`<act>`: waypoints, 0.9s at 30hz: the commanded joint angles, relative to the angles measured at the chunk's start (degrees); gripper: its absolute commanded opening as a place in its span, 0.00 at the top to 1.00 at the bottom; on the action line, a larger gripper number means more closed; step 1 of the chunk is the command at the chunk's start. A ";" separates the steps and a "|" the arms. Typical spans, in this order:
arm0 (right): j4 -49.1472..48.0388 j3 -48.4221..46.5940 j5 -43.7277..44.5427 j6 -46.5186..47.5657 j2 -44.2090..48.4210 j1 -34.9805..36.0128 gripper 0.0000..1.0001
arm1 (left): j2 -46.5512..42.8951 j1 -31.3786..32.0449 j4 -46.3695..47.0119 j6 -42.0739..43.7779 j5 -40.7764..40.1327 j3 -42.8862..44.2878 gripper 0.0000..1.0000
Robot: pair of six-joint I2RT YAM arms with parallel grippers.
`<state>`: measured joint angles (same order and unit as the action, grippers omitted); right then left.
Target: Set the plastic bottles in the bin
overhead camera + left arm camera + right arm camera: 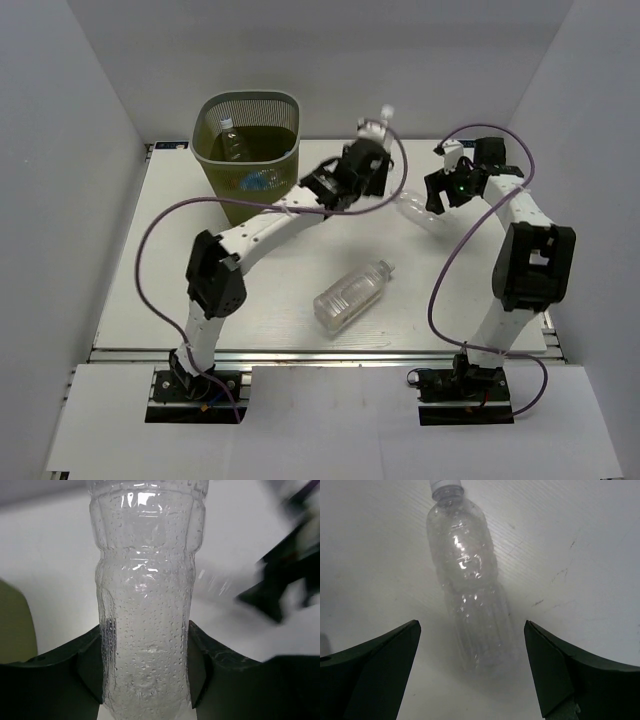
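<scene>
The white table (pixel 280 320) fills most of the space between the walls. At its far left corner stands the bin (pixel 247 96), olive-green mesh, upright. Inside it I see already a clear bottle (pixel 232 143).

The left arm (pixel 265 228) reaches diagonally across the table toward the far side. The right arm (pixel 535 260) is bent like an elbow on the right side.

Three plastic bottles are outside the bin. The lying bottle (pixel 352 295) rests on its side in the middle of the table, apart from both arms, with its neck toward the far right. The right bottle (pixel 470 595) also lies on the table, white cap away from the wrist camera. The held bottle (pixel 145 605) is to the right of the bin, not above it, and its white cap points toward the back wall.

The left gripper (pixel 145 675) is pinching the held bottle; both dark fingers (pixel 92 675) press against its dimpled sides. The right gripper (pixel 472 625) hangs over the right bottle with the jaws spread wide, one on each side, and they do not touch it.
</scene>
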<state>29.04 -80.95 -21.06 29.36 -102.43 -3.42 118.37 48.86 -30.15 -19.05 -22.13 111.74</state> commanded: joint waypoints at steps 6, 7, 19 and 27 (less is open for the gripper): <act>1.81 -9.75 -0.83 5.43 -10.06 1.57 0.10 | -19.65 -1.31 1.84 9.73 -18.18 12.38 0.64; 2.33 -10.10 -0.65 5.79 -11.55 2.27 0.10 | -21.41 -1.92 2.81 10.25 -20.47 10.18 0.64; 2.69 -8.09 4.63 8.86 -17.27 6.41 0.39 | -20.55 -13.17 -4.82 1.13 -21.82 1.54 0.57; 10.24 -8.08 -1.08 12.55 -14.64 5.97 0.76 | -22.29 -18.80 -7.90 -5.47 -17.68 -10.65 0.54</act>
<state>32.56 -89.14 -19.40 39.38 -118.96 2.98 102.43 31.55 -34.79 -21.58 -41.30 104.07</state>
